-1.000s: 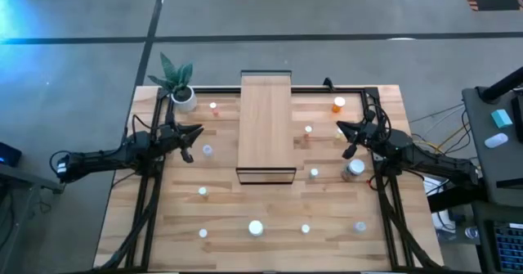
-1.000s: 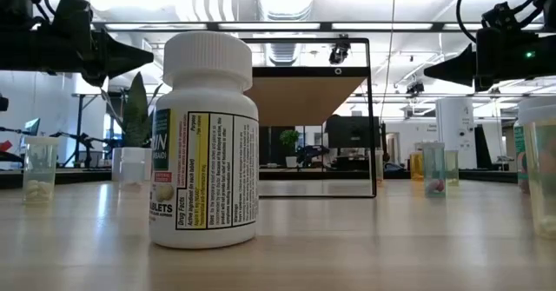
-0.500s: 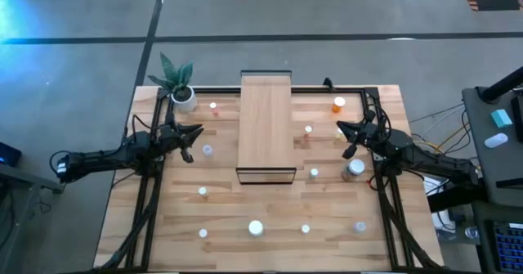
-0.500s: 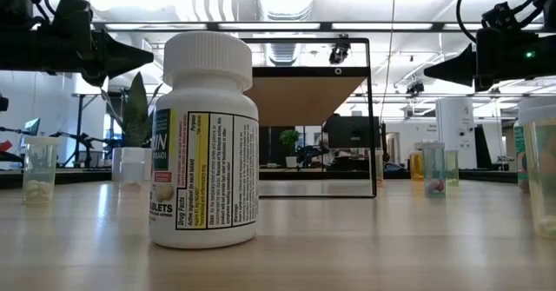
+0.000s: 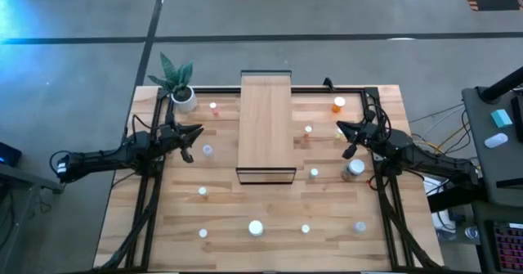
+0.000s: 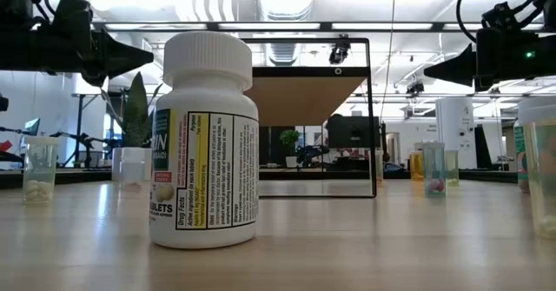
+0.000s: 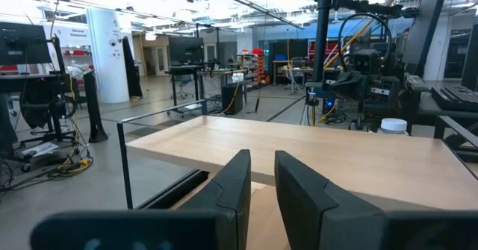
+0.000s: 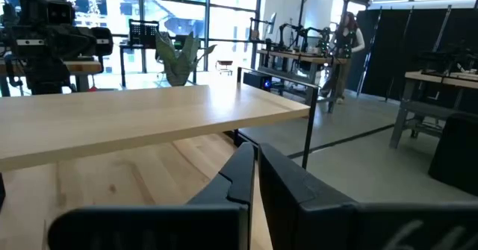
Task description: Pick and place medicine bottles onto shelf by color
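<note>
The shelf (image 5: 265, 127), light wood top on a black frame, stands at the table's middle, running near to far. Small white-capped bottles stand upright around it: an orange one (image 5: 338, 104) at the far right, a wider jar (image 5: 354, 168) at the right, a clear one (image 5: 207, 150) at the left, and a white labelled bottle (image 5: 256, 227) near the front, large in the low view (image 6: 205, 139). My left gripper (image 5: 196, 132) hovers left of the shelf, fingers nearly together (image 7: 261, 157), empty. My right gripper (image 5: 340, 128) hovers right of the shelf, shut (image 8: 255, 149), empty.
A white pot with a green plant (image 5: 181, 94) stands at the far left corner. More small bottles stand along the near part of the table (image 5: 306, 229) and close to the shelf's right side (image 5: 308, 129). A black frame borders the table's far and side edges.
</note>
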